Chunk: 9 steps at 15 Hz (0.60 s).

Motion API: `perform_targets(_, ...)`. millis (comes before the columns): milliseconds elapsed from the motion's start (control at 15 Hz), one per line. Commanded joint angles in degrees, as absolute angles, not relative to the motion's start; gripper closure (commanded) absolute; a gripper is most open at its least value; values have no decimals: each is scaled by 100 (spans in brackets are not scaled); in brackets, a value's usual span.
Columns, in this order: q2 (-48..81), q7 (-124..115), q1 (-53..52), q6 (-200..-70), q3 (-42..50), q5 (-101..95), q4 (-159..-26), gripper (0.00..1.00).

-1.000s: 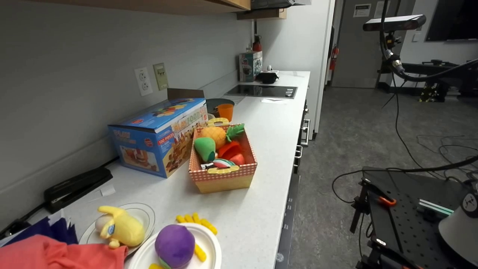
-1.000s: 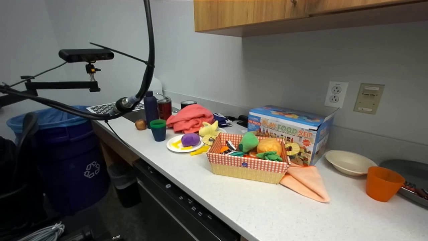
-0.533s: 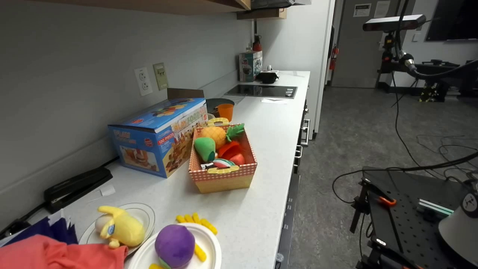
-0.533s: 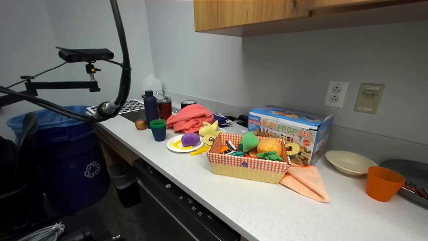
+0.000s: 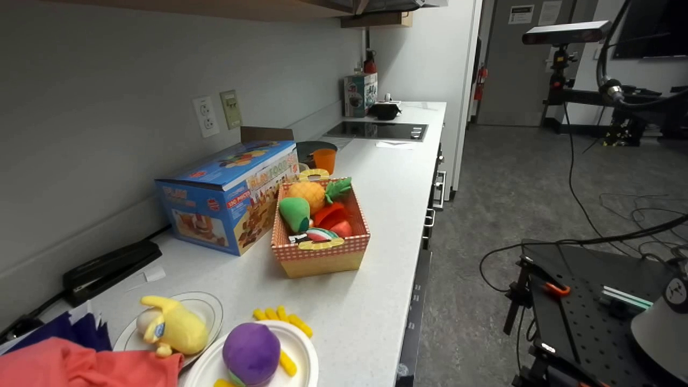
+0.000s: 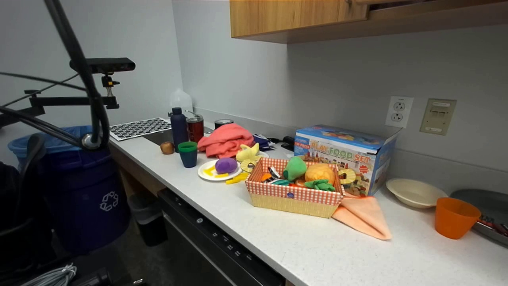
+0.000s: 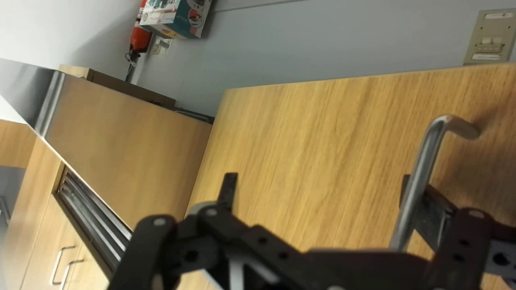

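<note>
In the wrist view a light wooden cabinet door [image 7: 306, 145] fills the middle. A bent metal bar handle [image 7: 419, 177] stands out from it at the right. My gripper [image 7: 318, 179] is open, with its fingers [image 7: 229, 189] wide apart in front of the door. The right finger passes behind the handle bar, between bar and door; I cannot tell whether it presses on it. The left finger is free. In an exterior view the cabinet door [image 6: 379, 1] stands ajar at the top edge, with a dark gap beneath it. The gripper itself is outside both exterior views.
A second wooden cabinet front [image 7: 125, 137] and a metal hood [image 7: 30, 86] are at left. Below, the counter [image 6: 357, 258] holds a checkered basket [image 6: 293, 202] of toy food, a blue box [image 6: 341, 139], an orange cup [image 6: 456, 218] and plates. Arm cables [image 6: 81, 67] hang at left.
The cabinet door has swung further outward, and the gap under it has widened. The arm's hanging cables have moved away from the counter, leftward in one exterior picture and rightward in another.
</note>
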State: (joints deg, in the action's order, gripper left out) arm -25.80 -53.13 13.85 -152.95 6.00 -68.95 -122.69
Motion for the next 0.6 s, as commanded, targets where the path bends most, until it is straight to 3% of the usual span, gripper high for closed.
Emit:
perform_targets(0, -3003, -5179, 1827, -15181, 976, -7180, -12475, 0)
perform_targets(267, -3223, -5008, 1865, -15597, 1301, -7061, -12685, 0)
perform_targets(533, -3393, -3842, 967, -16402, 2427, -5499, -13062, 0)
